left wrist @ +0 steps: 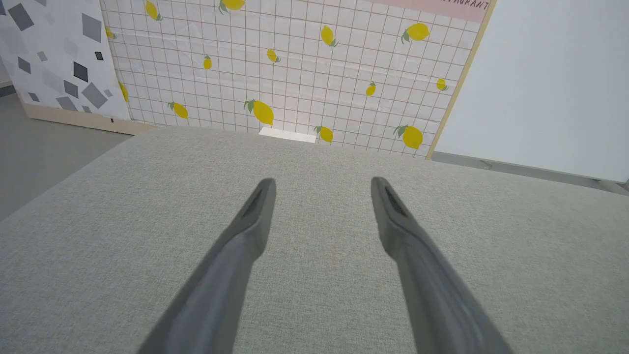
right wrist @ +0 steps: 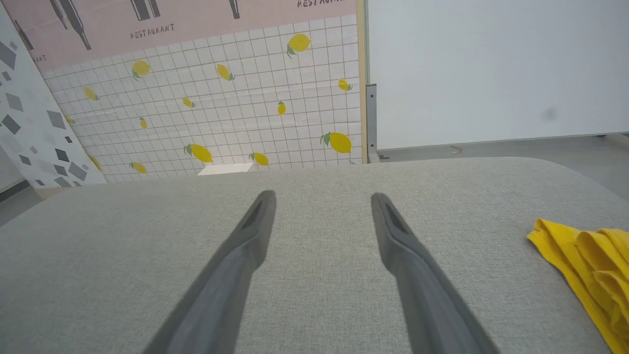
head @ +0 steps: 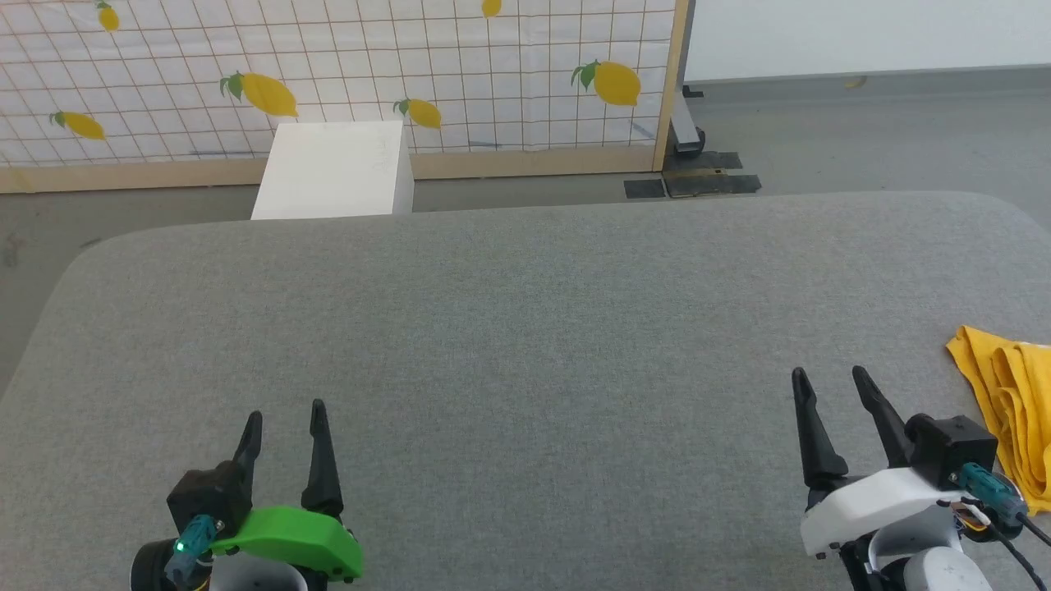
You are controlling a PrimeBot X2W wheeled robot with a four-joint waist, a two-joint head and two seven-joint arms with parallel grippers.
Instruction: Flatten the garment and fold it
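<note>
One garment [head: 1016, 410]; left claw [head: 286, 409], right claw [head: 828, 371], both agape.

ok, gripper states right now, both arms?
Left gripper: open, holding nothing.
Right gripper: open, holding nothing; the crumpled bright yellow fabric garment lies apart, to its right.
</note>
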